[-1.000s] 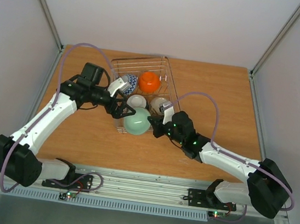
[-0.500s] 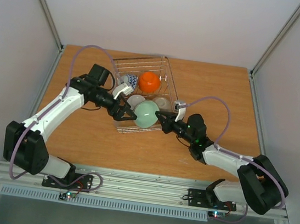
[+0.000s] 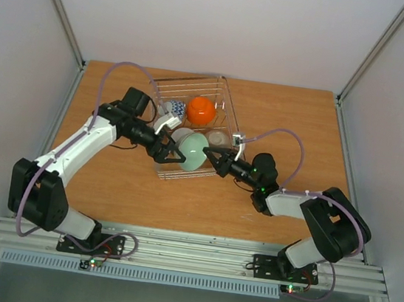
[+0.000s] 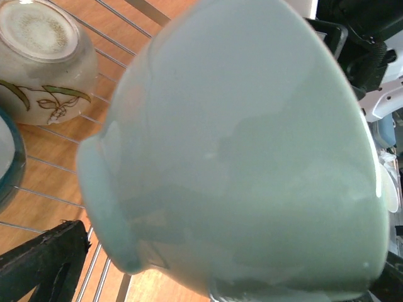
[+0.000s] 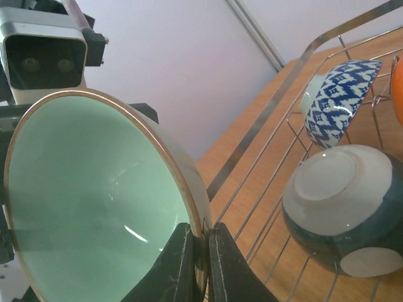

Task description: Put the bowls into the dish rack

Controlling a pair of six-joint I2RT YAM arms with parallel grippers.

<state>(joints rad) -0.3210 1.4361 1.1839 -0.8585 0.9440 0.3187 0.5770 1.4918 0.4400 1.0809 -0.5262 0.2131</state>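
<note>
- The pale green bowl hangs on its side over the near end of the dish rack, between the two arms and off the worktop.
- Its opening faces the right arm and its outside faces the left arm. Its axis therefore runs roughly from one tool to the other, across the rack.
- The right tool is pinching the bowl's rim. The right wrist view shows one finger inside the rim and one outside, pressed against the brown edge.
- The left tool sits just beside the bowl's outer wall with its fingers spread. Whether they touch the bowl cannot be told.
- The free space in the rack lies just below and a little nearer than the bowl. Setting it down looks to me like a short descent by the left arm, once it has taken the bowl from the right arm, which alone has a clear hold.
- Behind it the rack holds four bowls. The orange bowl and the blue-patterned bowl are at the far end. The teal-banded bowl and the beige bowl are nearer, both foot-up.
- The likeliest snag, in my view, is the rim knocking the teal-banded bowl on the way down.
- No brand, label or writing can be read. The beige bowl has a painted leaf sprig, and the blue one only a pattern.
</note>
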